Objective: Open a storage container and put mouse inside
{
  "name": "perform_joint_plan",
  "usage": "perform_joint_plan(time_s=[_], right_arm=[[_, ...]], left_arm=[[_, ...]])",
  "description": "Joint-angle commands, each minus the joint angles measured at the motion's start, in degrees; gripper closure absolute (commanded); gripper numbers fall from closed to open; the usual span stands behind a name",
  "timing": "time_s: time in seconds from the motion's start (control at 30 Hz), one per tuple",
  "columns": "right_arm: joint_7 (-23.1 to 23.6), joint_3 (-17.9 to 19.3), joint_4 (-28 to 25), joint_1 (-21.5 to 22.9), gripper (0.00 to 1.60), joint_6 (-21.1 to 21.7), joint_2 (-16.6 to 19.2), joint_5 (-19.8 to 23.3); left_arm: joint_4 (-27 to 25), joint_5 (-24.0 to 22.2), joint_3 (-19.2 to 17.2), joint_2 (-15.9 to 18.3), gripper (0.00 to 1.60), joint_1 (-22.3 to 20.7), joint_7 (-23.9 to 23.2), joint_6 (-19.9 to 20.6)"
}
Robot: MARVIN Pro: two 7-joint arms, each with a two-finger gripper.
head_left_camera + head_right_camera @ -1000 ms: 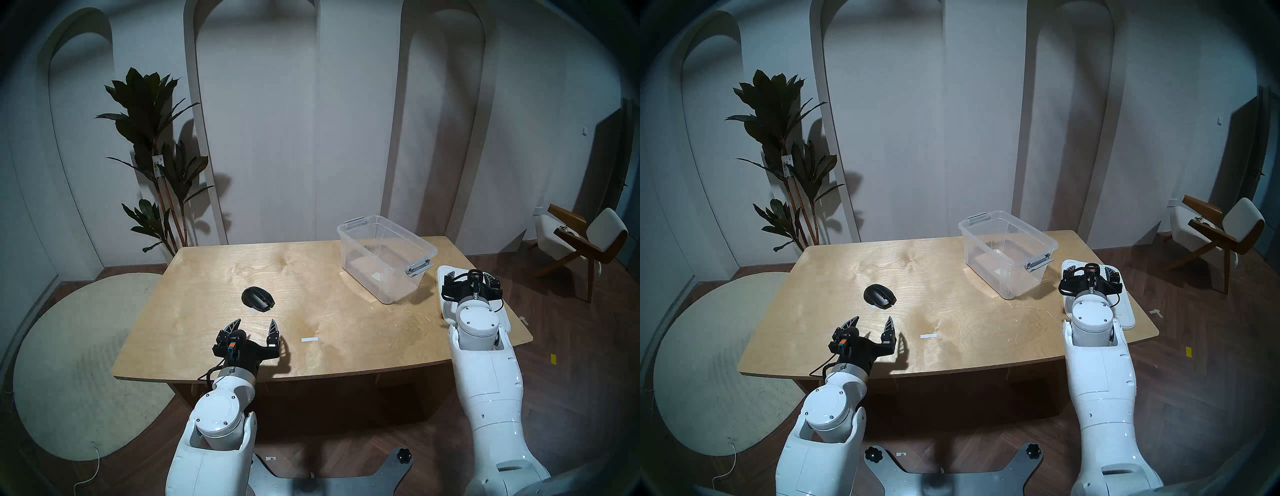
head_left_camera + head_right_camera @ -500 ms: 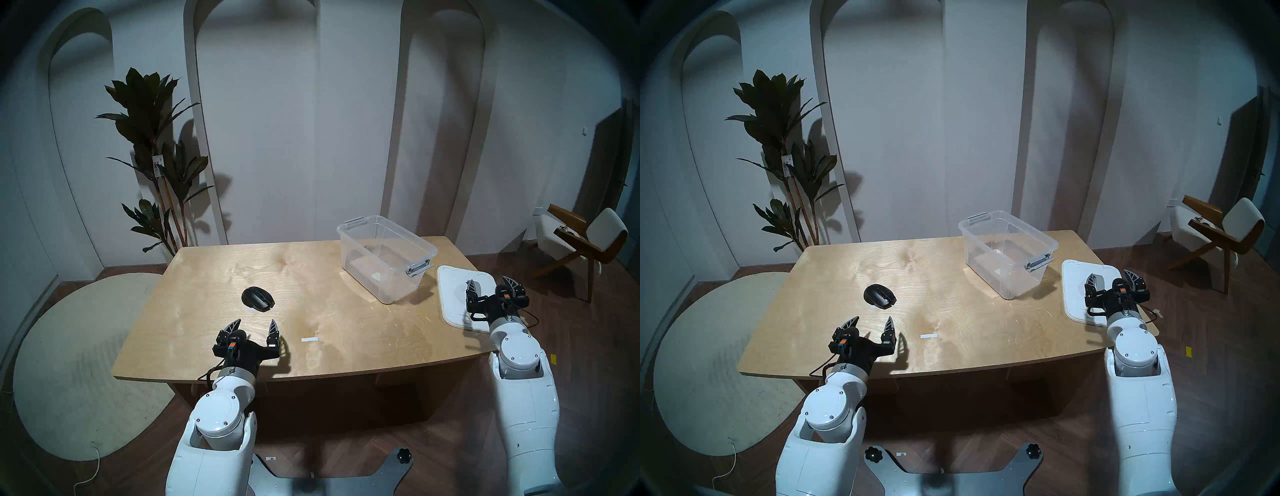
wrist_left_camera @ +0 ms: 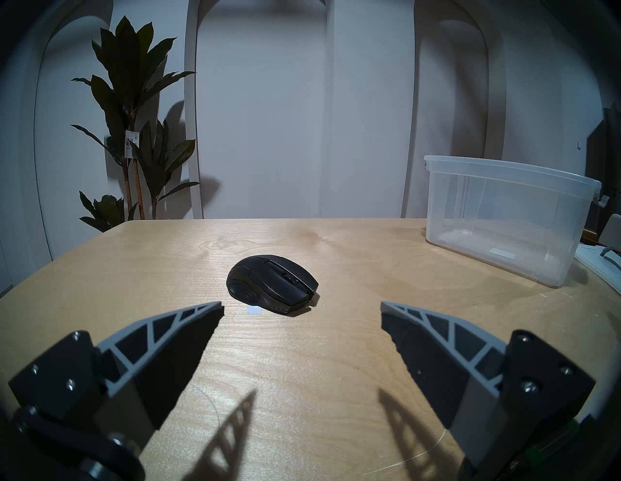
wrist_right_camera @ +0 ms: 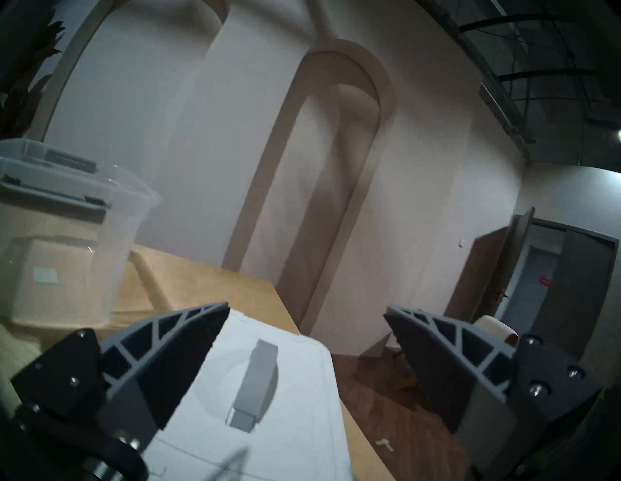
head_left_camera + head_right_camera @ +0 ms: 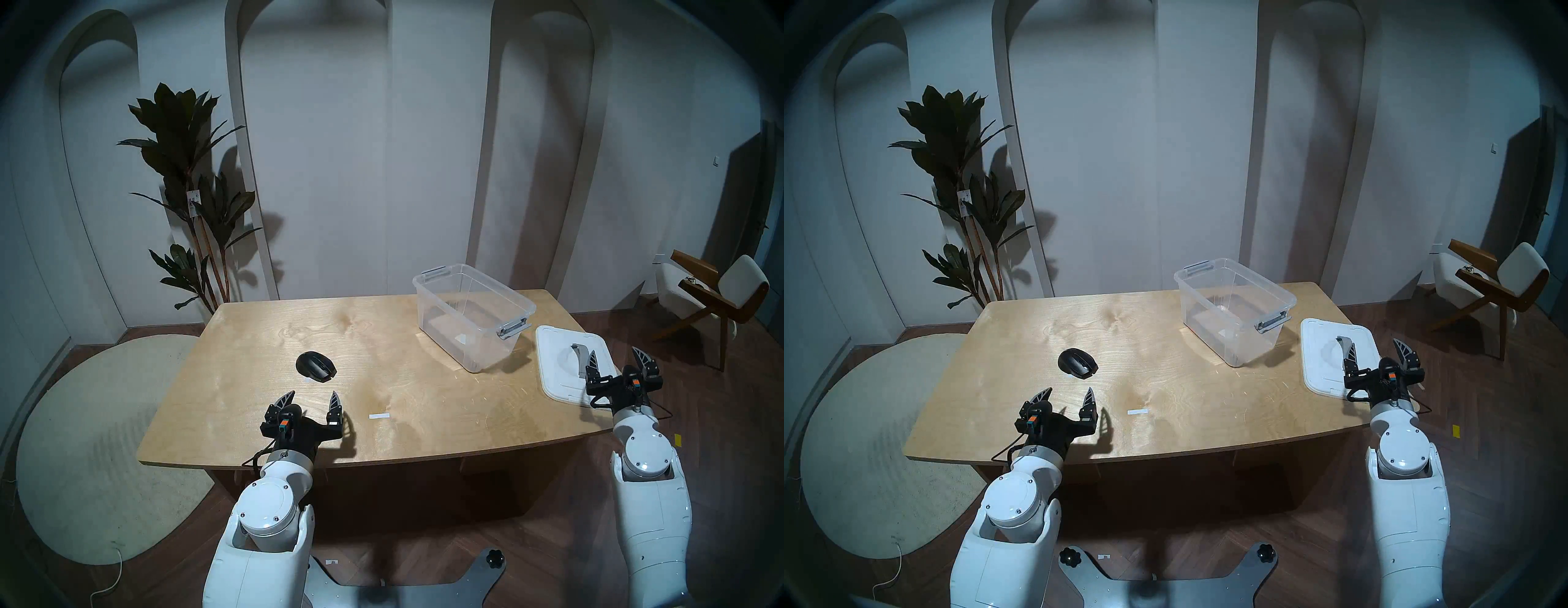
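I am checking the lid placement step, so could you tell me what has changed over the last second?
The right tool has drawn back from over the white lid, toward the robot and outward past the table's right edge, open and empty. The lid's grey handle, hidden under the tool before, now shows. The lid, the open storage container, the mouse and the open left tool have not moved.

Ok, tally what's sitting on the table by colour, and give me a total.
Black: 1, the mouse.
Clear: 1, the storage container.
White: 3, the lid and two tape strips.
Total: 5.
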Motion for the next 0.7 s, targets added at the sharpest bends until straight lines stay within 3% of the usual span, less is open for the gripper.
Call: perform_joint_plan(time_s=[0.0, 0.23, 0.43, 0.67], right_arm=[[-1.34, 0.36, -0.91, 3.12, 0.00, -6.56, -2.76, 5.02], [3.55, 0.57, 2.01, 3.67, 0.00, -12.74, -2.75, 13.54], [11.42, 0.54, 1.74, 2.53, 0.00, -5.59, 1.09, 20.92], [15.84, 2.70, 1.97, 3.05, 0.00, -3.45, 3.12, 25.01]], left_arm=[[-1.17, -0.06, 0.09, 0.09, 0.00, -0.32, 0.03, -0.28], [-1.32, -0.09, 0.12, 0.11, 0.00, -0.24, 0.07, -0.24], [-1.35, -0.09, 0.13, 0.12, 0.00, -0.22, 0.08, -0.22], [-1.33, -0.08, 0.12, 0.11, 0.00, -0.23, 0.07, -0.23]])
